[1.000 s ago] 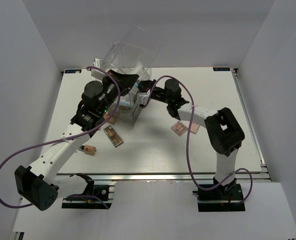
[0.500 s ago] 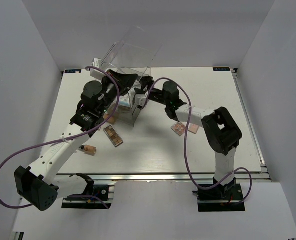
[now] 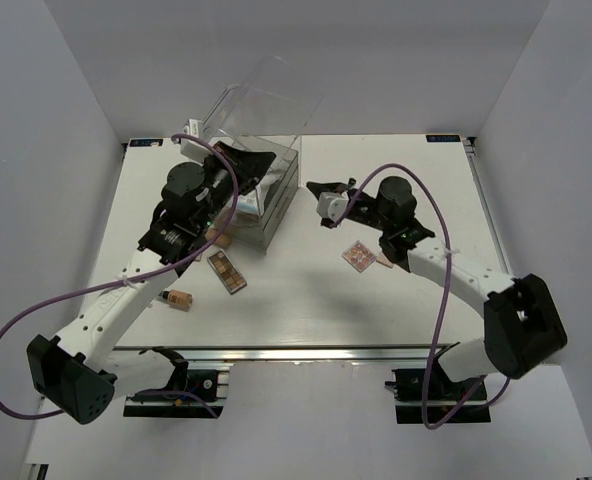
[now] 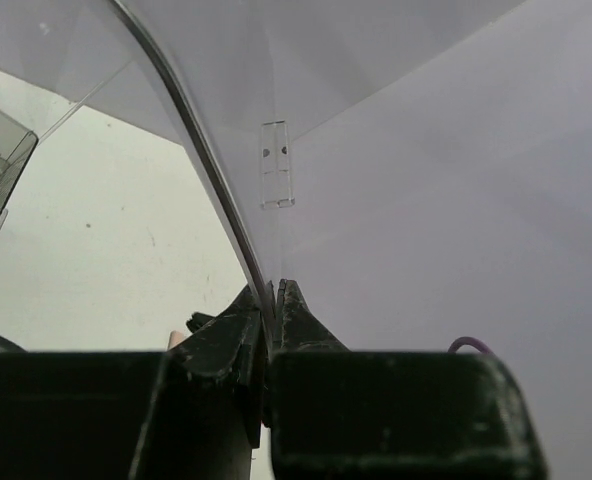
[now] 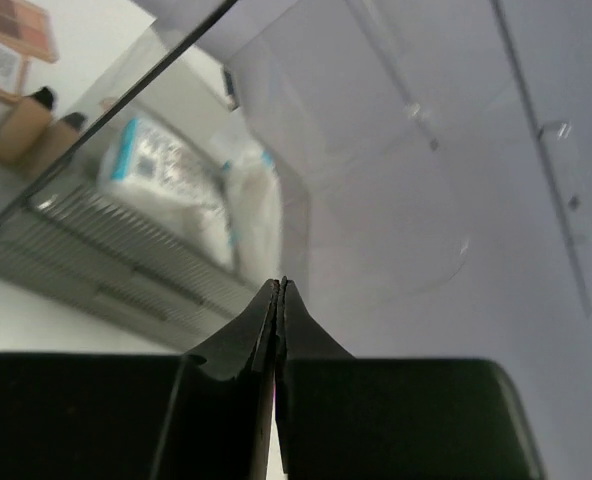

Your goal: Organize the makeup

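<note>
Currently the loading step is in hand: the left gripper (image 4: 273, 292) is clamped on the edge of the clear lid (image 3: 271, 90) and holds it raised above the clear plastic box (image 3: 279, 200). The right gripper (image 3: 316, 187) hangs between the box and the pink eyeshadow palettes (image 3: 359, 256), jaws together and holding nothing. Judged from this layout, the next move is to let the lid down. The pink palettes lie nearest the right arm. They lie flat on the table (image 3: 426, 300), so to pick one up the jaws would first have to part, then descend over its edges, not its face. Any carry into the open top compartment would require the lid to be held up throughout (a lowered lid would block the drop).

Item count:
- Eyeshadow palettes: three, the two pink ones right of the box and the brown eyeshadow palette (image 3: 226, 271) left of it, all on the table.
- Foundation bottles: one foundation bottle (image 3: 179, 299) lies in the open near the left arm. A second tan item (image 3: 217, 236), partly hidden under that arm, is probably another.
- White-and-blue packets (image 5: 166, 172): at least two, already inside the box; the exact number cannot be told.
</note>
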Controlling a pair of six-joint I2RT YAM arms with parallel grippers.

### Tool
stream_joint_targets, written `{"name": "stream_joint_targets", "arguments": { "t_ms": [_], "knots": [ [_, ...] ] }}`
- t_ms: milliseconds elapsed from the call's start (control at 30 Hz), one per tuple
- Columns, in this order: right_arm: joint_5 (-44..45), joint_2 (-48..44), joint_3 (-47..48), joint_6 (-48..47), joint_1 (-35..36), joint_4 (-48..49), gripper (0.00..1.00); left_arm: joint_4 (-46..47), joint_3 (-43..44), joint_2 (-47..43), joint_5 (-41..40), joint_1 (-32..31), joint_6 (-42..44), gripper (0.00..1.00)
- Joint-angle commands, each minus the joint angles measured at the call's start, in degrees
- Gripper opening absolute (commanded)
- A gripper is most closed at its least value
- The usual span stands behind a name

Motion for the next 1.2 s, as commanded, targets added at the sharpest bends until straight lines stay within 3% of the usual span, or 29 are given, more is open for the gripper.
{"name": "stream_joint_targets", "arguments": {
  "t_ms": [0,100,167,300,400,533,667,767,800,867,933,1167],
  "knots": [
    [1.4,-3.3,-4.6,6.4,-0.4,-4.3,0.01,2.4,1.1,-5.0,-2.4,1.1,3.9,0.07],
    [2.9,-5.5,-7.7,7.8,-0.4,-4.5,0.03,-3.2,2.3,-4.5,-1.8,1.0,3.2,0.10],
    [3.6,-6.1,-8.4,8.8,-0.5,-5.5,0.03,-10.3,3.7,-3.3,-1.5,1.0,2.0,0.18],
    [4.2,-6.4,-9.0,10.8,-0.9,-6.3,0.04,-25.9,9.8,0.6,0.0,1.0,-0.2,0.62],
    [4.3,-6.2,-9.4,11.2,-1.1,-6.7,0.06,-36.1,13.7,3.2,1.6,1.1,-1.8,0.73],
    [4.6,-5.1,-9.0,13.4,-1.6,-7.2,0.08,-42.0,13.9,3.6,3.0,1.0,-2.7,0.76],
    [4.8,-2.5,-6.5,17.2,-2.1,-10.7,0.17,-46.1,12.7,2.9,5.0,1.1,-1.9,0.70],
    [4.6,-0.6,-4.4,21.5,-2.4,-12.3,0.26,-51.1,12.5,2.8,5.9,1.0,-0.9,0.68],
    [4.4,0.0,-3.7,23.1,-2.6,-12.9,0.36,-52.3,12.2,2.8,6.3,1.0,-0.6,0.68],
    [3.6,2.6,-0.5,26.6,-2.7,-15.8,0.45,-53.4,11.4,1.6,7.2,1.0,0.2,0.68],
    [1.0,4.7,3.6,33.4,-3.0,-18.0,0.50,-51.9,9.2,0.1,7.8,1.0,0.7,0.67],
    [-2.2,18.6,17.7,59.2,-3.5,-22.5,0.50,-42.8,-0.9,-10.5,1.8,1.0,3.1,0.70]
  ]
}}
